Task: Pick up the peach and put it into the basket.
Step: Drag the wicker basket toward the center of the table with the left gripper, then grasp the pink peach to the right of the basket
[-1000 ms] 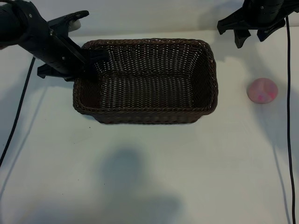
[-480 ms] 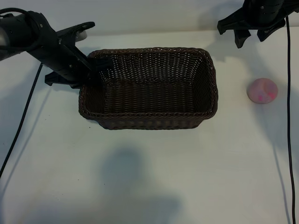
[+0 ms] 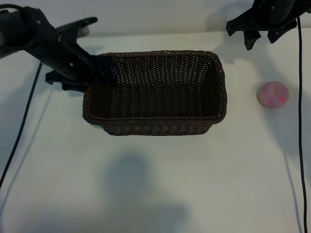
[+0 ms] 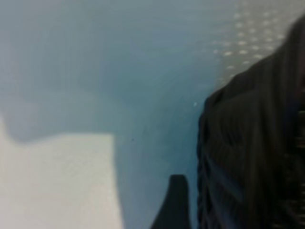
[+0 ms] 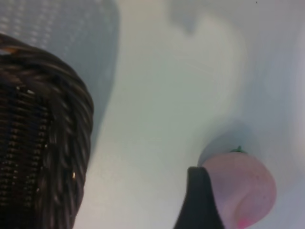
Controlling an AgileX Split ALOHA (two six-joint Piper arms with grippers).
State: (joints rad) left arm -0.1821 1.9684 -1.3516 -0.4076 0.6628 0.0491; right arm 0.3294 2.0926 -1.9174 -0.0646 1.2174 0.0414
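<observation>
Wicker basket [image 3: 154, 127] corner, left gripper [image 3: 99, 73] alongside

Even, bright overhead light; soft shadows fall on the table [image 3: 155, 184]. Both wrist views are blurred, the left heavily.

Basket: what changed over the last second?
The basket slid toward the front of the table in the exterior view, its left end shifting slightly right, carried along by the left tool at its back-left corner. That tool has now let go. Unchanged: the peach sits on the table right of the basket, and the right tool hangs at the back right.
</observation>
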